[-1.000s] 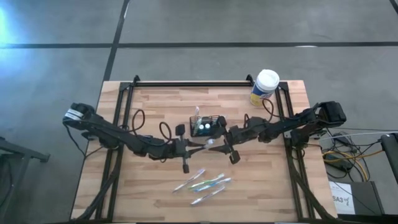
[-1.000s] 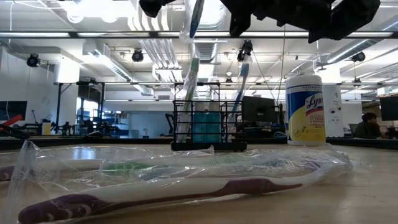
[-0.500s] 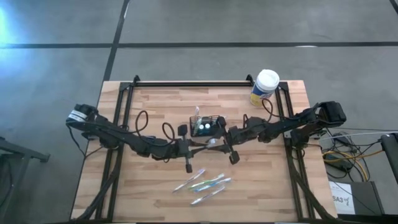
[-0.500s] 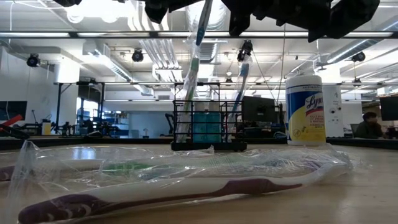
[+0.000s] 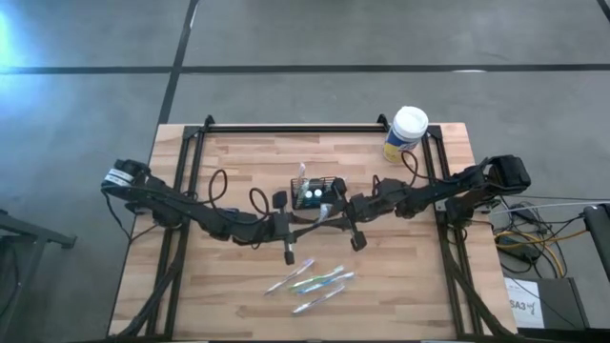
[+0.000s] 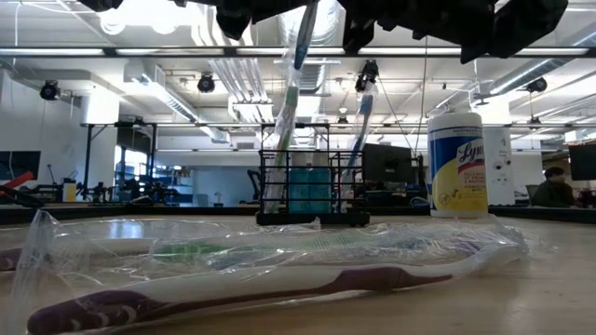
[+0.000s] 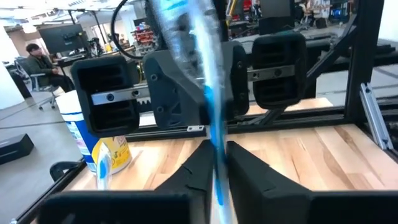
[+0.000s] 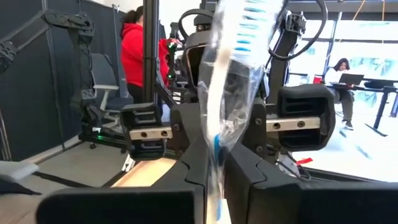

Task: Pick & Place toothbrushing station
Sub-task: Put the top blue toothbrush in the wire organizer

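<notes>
- The toothbrushing station (image 5: 318, 191), a small black mesh caddy, is set near the middle of the worktop (image 5: 238, 162), slightly toward its far edge; in the low view (image 6: 312, 184) two upright toothbrushes and a teal item are held in it.
- A wrapped toothbrush (image 7: 208, 124) is gripped at once by the left gripper (image 5: 303, 225) and the right gripper (image 5: 335, 217), which meet just in front of the caddy; each wrist view shows the fingers closed on the wrapper.
- A white-lidded canister (image 5: 405, 133) is placed at the far right corner.
- More wrapped toothbrushes (image 5: 313, 281) are spread toward the near edge.
- The grippers are cut off by the frame edge in the low view, and the teal item cannot be identified.
</notes>
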Action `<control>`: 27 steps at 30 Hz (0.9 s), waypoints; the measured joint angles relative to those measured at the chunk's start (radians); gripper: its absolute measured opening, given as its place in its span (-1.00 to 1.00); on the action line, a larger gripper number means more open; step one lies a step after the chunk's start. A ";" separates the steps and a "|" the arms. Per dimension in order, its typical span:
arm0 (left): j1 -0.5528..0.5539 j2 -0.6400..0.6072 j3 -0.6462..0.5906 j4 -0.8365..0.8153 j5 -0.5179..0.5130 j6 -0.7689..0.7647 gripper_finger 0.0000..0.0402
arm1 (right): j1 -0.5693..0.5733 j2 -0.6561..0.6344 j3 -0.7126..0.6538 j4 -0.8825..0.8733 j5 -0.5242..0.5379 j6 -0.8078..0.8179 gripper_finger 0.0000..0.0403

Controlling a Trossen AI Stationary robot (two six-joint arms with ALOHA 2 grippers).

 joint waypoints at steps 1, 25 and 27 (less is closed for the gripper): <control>0.000 -0.002 0.000 -0.006 0.001 0.004 -0.75 | 0.000 0.000 -0.001 -0.001 0.000 0.001 -0.91; -0.094 -0.448 -0.145 -0.593 0.015 -0.251 -0.85 | -0.134 -0.728 -0.344 -0.409 0.035 0.031 -0.93; -0.097 -0.478 -0.217 -0.529 0.015 -0.259 -0.95 | -0.135 -0.822 -0.371 -0.451 0.036 0.031 -0.93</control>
